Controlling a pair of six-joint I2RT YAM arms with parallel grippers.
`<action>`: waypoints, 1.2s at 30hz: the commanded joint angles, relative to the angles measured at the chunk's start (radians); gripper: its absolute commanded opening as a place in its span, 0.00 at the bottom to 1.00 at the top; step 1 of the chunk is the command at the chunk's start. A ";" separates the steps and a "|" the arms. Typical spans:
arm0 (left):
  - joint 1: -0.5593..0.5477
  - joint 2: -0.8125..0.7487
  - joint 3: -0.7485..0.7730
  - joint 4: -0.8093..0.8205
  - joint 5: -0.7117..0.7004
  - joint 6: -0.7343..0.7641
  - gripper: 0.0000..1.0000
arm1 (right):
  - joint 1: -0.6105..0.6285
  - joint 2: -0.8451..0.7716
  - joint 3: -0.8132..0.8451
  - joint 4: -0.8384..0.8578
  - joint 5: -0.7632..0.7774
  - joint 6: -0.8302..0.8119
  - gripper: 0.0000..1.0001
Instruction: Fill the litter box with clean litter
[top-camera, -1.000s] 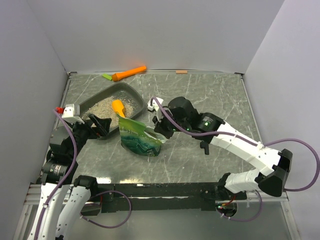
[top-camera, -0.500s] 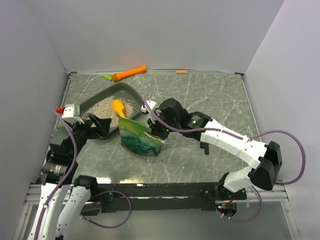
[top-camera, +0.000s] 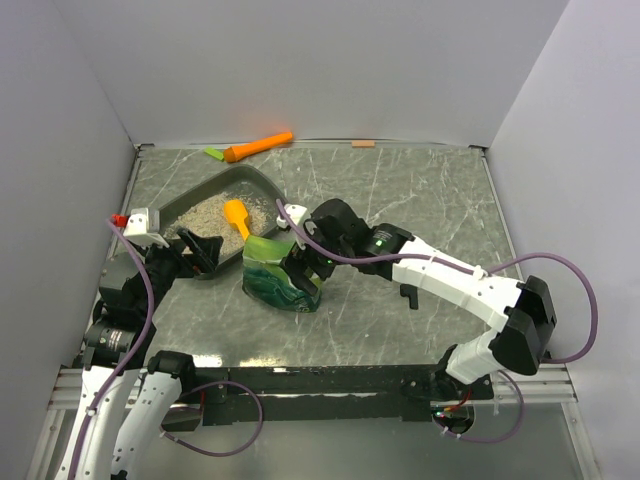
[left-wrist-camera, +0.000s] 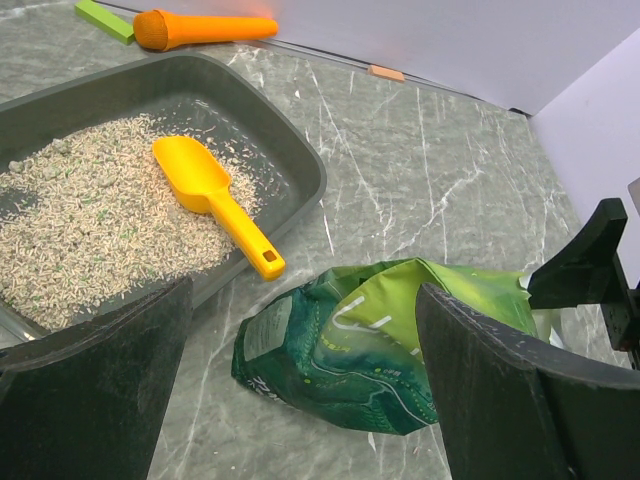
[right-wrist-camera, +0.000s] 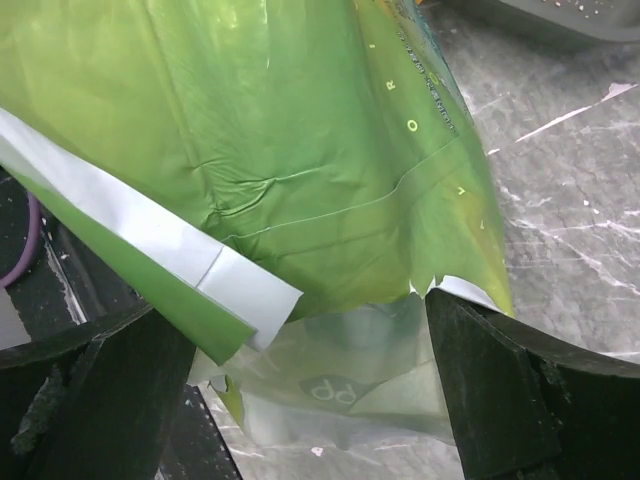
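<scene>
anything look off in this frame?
Green bag lies slumped on the table beside the litter box, its torn mouth gaping. Orange scoop lies in the clean litter, handle propped on the box's wall.

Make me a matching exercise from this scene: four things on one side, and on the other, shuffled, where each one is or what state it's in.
Things
A. litter box
B. orange scoop
C. green bag
D. orange carrot-shaped object

Places or states
1. crumpled on the table, outside the box
2. at the table's far edge
3. holds a layer of litter
4. lying inside the box, on the litter

Pairs: A-3, B-4, C-1, D-2
</scene>
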 joint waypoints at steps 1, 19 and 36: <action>0.002 -0.008 -0.004 0.010 0.007 0.002 0.97 | 0.007 -0.040 -0.009 -0.011 -0.020 -0.015 1.00; 0.002 -0.009 -0.003 0.007 -0.003 0.000 0.97 | 0.006 0.049 0.359 -0.195 -0.023 -0.101 1.00; 0.002 -0.012 -0.006 0.010 0.003 -0.001 0.97 | -0.221 0.208 0.624 -0.134 0.152 0.053 1.00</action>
